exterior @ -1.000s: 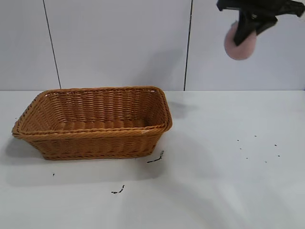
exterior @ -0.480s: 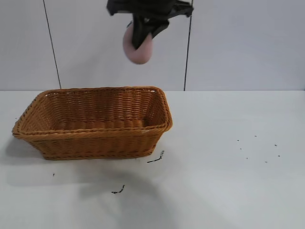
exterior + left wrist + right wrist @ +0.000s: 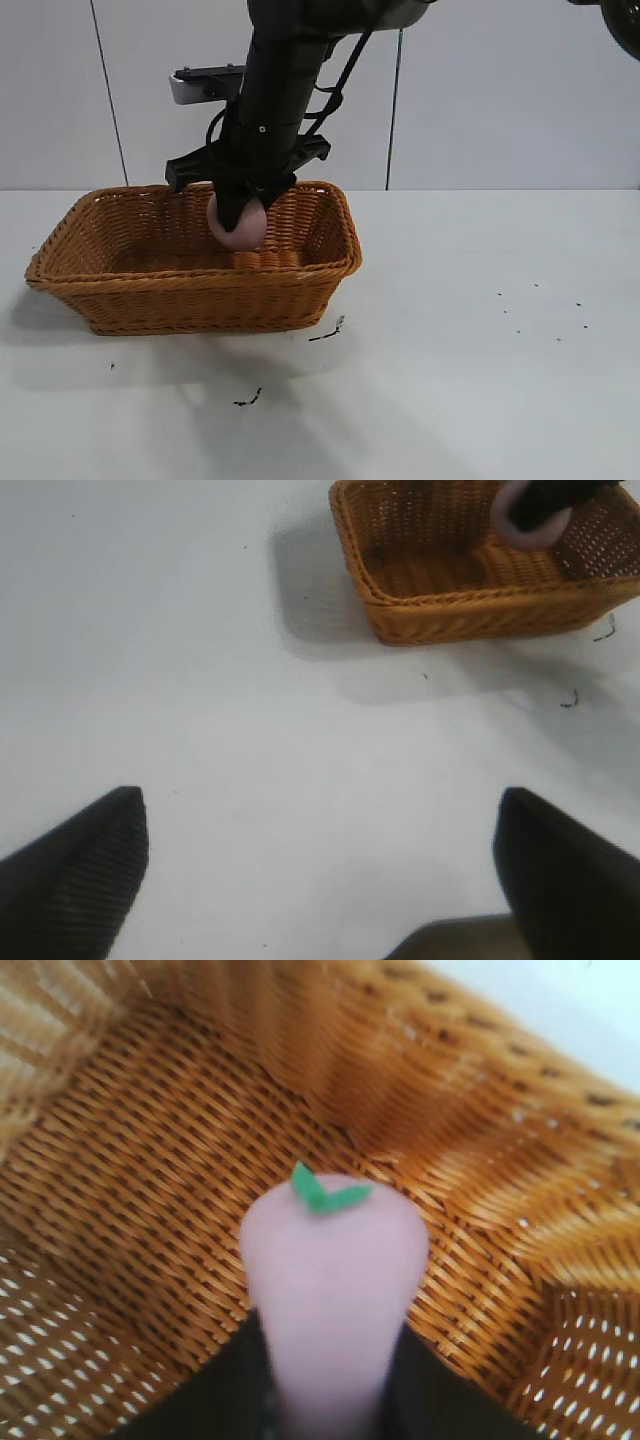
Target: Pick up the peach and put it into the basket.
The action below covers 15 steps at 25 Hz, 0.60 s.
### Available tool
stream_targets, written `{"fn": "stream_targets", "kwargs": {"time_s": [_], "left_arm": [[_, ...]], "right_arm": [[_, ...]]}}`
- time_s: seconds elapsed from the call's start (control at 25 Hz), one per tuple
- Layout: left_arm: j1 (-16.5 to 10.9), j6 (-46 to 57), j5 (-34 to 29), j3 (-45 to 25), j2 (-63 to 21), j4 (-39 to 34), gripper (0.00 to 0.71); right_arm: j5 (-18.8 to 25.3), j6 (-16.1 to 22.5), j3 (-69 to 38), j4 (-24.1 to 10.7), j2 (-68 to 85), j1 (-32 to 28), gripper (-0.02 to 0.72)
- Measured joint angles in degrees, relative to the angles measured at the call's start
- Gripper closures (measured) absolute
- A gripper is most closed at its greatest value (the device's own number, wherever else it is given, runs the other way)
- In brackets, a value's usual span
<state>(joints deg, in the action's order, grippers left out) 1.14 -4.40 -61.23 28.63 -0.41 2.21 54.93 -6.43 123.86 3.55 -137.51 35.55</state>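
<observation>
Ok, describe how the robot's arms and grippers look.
The right arm is black, a thick tube with thin black cables alongside, a grey block on a bracket, and a wide black crossbar above the right gripper. The left gripper shows two dark, finely ribbed, wedge-shaped fingers.

Outside camera: level, faces arms across table [image 3: 480, 400], sees whole basket [image 3: 200, 290]. Left wrist camera: high, far off, looks down at table, basket in far corner. Right wrist camera: very close, looks straight into basket. All three share basket.
</observation>
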Motion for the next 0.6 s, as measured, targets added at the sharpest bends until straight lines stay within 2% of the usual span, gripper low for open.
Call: {"fn": "stream_targets", "kwargs": {"time_s": [0.28, 0.6], "left_arm": [[0.0, 0.0, 0.0, 0.0, 0.0, 0.0, 0.018], [0.0, 0.0, 0.0, 0.0, 0.0, 0.0, 0.018]], "right_arm": [[2.1, 1.2, 1.2, 0.3, 3.0, -3.1, 0.015], [6.7, 2.0, 2.0, 0.2, 3.2, -16.9, 0.014]]}}
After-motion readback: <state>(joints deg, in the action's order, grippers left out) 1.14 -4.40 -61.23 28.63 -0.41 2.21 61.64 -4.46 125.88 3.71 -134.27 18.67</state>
